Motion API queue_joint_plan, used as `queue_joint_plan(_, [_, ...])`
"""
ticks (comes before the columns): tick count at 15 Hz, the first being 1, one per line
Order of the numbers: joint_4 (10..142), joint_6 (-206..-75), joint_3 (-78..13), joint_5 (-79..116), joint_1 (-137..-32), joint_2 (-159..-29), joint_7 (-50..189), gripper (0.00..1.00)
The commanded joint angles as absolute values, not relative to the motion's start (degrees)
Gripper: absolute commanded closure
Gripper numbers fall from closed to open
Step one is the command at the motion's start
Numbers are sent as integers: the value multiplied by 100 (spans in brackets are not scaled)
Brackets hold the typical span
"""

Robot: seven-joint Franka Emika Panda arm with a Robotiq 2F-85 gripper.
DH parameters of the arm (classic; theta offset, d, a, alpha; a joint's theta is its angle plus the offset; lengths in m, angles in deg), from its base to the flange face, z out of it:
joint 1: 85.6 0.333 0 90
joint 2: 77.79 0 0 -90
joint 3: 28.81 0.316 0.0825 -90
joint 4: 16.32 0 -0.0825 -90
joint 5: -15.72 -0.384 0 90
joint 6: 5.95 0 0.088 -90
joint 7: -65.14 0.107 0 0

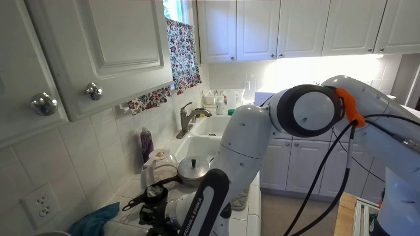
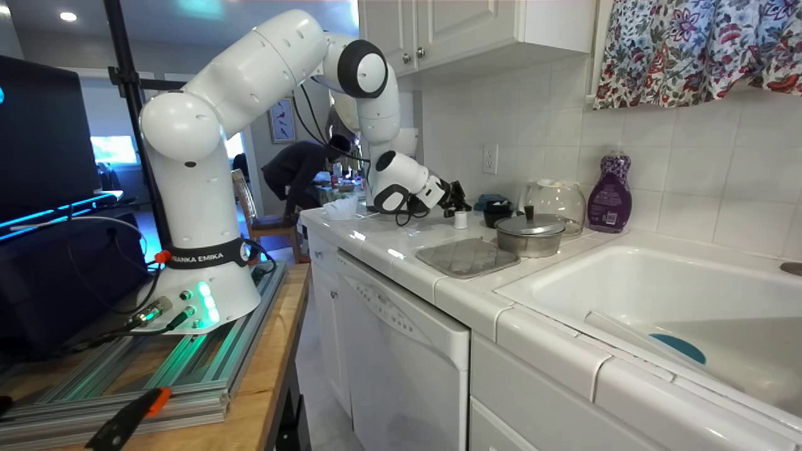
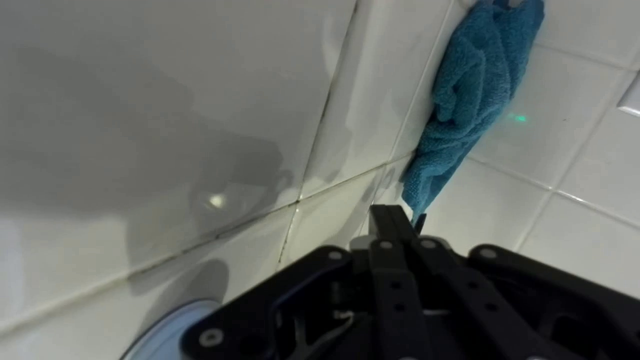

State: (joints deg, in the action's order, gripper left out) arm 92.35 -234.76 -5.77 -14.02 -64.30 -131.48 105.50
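The tool (image 3: 392,212) hangs over the table (image 2: 410,230), close to its back edge, fingers drawn narrow together and nothing visible between them. Just past their tips, in the wrist view, a blue towel (image 3: 472,95) lies bunched along that same edge; I can't tell whether they touch. The lidded pot (image 2: 529,243) stands toward the edge by the sink (image 2: 689,282). This looks to me like the reach, no grasp made; taking the towel would call for parting the fingers first.
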Motion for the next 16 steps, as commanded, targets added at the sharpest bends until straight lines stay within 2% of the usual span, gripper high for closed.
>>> queue_joint_plan(1, [9109,-23481,-552,-1421,-6359,-13240,10381,100])
queue_joint_plan(4, [9183,-23494,-530,-1514,-6297,-13180,10312,100])
queue_joint_plan(5, [9211,-23502,-525,-1554,-6271,-13153,10287,74])
queue_joint_plan(6, [9233,-23509,-517,-1596,-6252,-13129,10266,73])
queue_joint_plan(16, [9395,-23769,-518,-2628,-5953,-12793,9518,4])
